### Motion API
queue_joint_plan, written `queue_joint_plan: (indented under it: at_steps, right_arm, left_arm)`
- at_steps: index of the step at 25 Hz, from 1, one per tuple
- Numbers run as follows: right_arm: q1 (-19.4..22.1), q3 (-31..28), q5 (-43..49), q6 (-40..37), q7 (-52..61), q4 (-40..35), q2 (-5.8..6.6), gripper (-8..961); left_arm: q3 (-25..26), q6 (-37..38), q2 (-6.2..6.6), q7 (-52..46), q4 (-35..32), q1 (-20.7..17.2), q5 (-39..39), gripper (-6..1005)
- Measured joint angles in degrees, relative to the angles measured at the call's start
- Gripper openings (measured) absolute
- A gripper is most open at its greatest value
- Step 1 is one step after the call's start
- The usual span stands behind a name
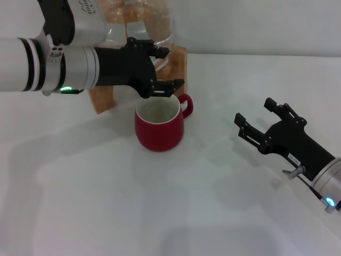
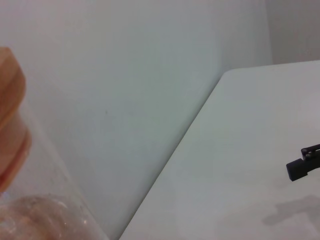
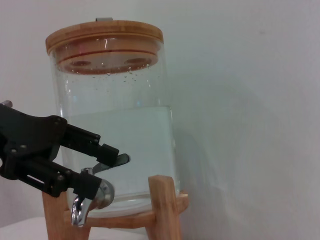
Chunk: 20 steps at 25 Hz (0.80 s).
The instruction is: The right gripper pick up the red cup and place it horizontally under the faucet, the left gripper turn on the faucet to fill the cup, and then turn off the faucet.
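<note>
The red cup stands upright on the white table, mouth up, handle toward the back right. Just behind and above it my left gripper reaches in from the left, in front of the glass water jar. In the right wrist view the left gripper is open, one finger above and one below the lever of the chrome faucet. No stream shows under the spout. The faucet is hidden in the head view. My right gripper rests open and empty at the right, well away from the cup.
The jar sits on a wooden stand and has a wooden lid. A pale wall runs behind the table's far edge. One fingertip of the right gripper shows far off in the left wrist view.
</note>
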<state>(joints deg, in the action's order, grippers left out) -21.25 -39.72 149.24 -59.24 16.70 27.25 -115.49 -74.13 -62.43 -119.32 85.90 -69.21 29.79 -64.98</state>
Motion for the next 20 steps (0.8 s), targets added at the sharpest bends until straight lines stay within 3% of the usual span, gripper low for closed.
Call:
queue_joint_plan:
  at_steps: [20]
  right_arm:
    - [-0.2, -0.2, 0.1, 0.0, 0.0, 0.0, 0.09, 869]
  left_arm:
    - [-1.4, 0.5, -0.03, 0.7, 0.2, 0.3, -1.5, 756]
